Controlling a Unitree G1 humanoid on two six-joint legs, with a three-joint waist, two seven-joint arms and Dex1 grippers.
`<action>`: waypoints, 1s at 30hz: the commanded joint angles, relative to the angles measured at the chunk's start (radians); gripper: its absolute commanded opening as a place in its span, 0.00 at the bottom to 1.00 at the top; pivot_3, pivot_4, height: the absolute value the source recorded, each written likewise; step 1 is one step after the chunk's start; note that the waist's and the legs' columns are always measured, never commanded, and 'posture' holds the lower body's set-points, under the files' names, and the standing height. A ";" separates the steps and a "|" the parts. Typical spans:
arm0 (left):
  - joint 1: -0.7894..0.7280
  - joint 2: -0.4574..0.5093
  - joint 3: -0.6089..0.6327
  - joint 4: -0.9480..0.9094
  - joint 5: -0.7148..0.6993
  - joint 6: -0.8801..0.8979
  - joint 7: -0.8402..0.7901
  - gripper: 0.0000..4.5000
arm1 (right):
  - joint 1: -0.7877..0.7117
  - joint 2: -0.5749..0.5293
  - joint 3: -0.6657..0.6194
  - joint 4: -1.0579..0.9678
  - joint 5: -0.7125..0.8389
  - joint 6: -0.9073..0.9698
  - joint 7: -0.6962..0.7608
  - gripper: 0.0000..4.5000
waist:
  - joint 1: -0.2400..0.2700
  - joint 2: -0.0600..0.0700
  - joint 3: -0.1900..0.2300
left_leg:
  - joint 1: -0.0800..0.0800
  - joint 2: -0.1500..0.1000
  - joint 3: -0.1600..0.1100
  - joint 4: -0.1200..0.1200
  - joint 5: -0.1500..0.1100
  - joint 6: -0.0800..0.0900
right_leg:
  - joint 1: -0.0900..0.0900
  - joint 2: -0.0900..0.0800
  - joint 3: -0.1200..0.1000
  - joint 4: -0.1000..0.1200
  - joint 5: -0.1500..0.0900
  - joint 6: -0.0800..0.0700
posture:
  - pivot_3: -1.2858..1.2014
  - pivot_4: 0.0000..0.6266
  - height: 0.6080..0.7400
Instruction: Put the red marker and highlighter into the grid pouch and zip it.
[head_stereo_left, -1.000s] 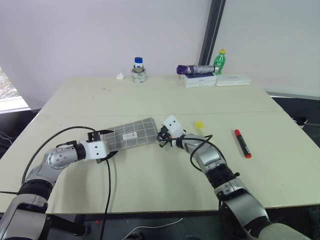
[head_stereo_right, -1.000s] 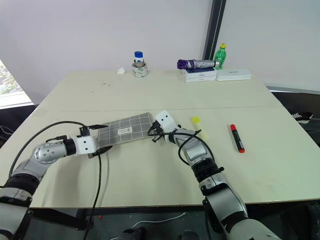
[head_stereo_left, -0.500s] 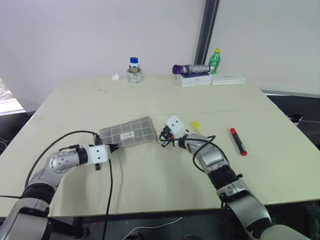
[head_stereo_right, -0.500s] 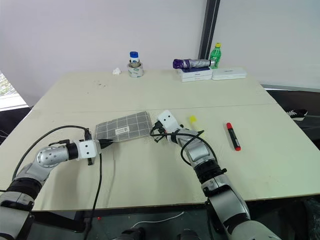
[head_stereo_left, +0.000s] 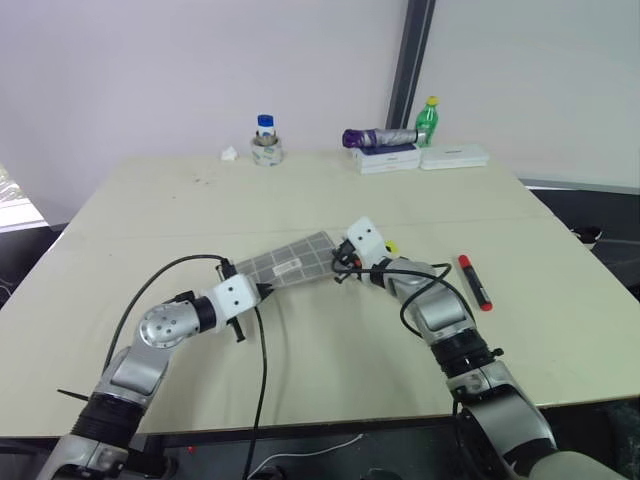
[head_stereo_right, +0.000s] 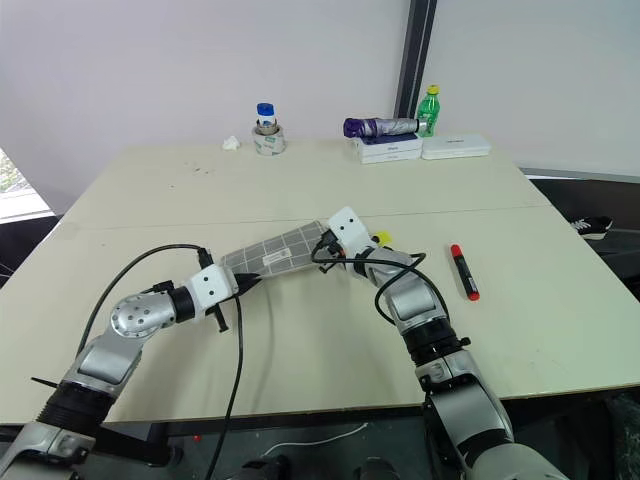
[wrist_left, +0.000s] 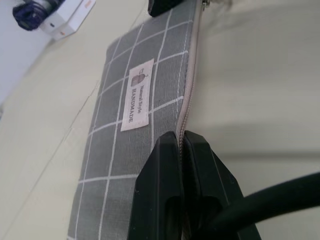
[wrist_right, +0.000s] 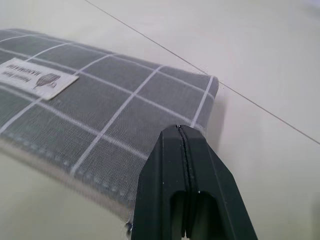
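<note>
The grid pouch (head_stereo_left: 293, 262) is lying stretched between the two claws near the middle of the table (head_stereo_left: 300, 200), its white label facing up. The left claw (head_stereo_left: 261, 290) is pinching the pouch's near-left corner, its fingers (wrist_left: 170, 190) pressed together over the zipper edge. The right claw (head_stereo_left: 338, 264) is closing on the opposite, right end of the pouch, its fingers (wrist_right: 185, 175) shut tight at the corner beside the zipper seam. The pouch is tilting slightly, its right end sitting farther up the table than its left end.

The highlighter (head_stereo_left: 389, 248) is lying just beyond the right claw's white housing, mostly hidden by it. The red marker (head_stereo_left: 471, 280) is resting well apart to the right, on bare table, roughly parallel to the right edge.

Open table is spreading in front of the pouch toward the near edge and behind it toward the far edge. Along the far edge a blue-capped jar (head_stereo_left: 265, 140), a stack of white boxes (head_stereo_left: 420, 158) with a purple folded umbrella (head_stereo_left: 375, 137) on top and a green bottle (head_stereo_left: 428, 120) are standing, well clear of the claws.

The left arm is reaching in from the near-left corner, forearm angling up and to the right, a black cable (head_stereo_left: 255, 370) looping over it. The right arm is extending from the near right, bending inward so its claw is pointing left toward the pouch.
</note>
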 joint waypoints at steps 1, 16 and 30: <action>0.033 0.013 0.007 -0.092 0.037 0.073 0.028 0.01 | -0.002 -0.002 -0.012 -0.036 -0.002 -0.016 0.004 0.00 | 0.000 0.000 0.000 | 0.000 0.000 0.000 0.000 0.000 0.000 | 0.000 0.000 0.000 0.000 0.000 0.000 | 0.52 0.24 0.98; 0.119 0.162 0.208 -0.113 -0.117 0.015 -0.088 0.66 | -0.020 0.000 -0.011 0.006 -0.012 -0.033 0.003 0.00 | 0.004 0.000 0.000 | 0.000 0.001 0.000 -0.001 0.000 0.000 | 0.000 0.000 0.001 0.000 0.000 0.000 | 0.52 0.24 0.98; -0.074 0.246 0.077 0.487 0.163 -0.641 0.031 0.66 | -0.074 0.026 -0.018 0.148 -0.027 -0.084 -0.018 0.00 | 0.005 0.000 0.000 | 0.000 0.000 0.001 0.000 0.000 0.000 | 0.000 -0.001 0.000 -0.001 0.000 0.000 | 0.52 0.24 0.98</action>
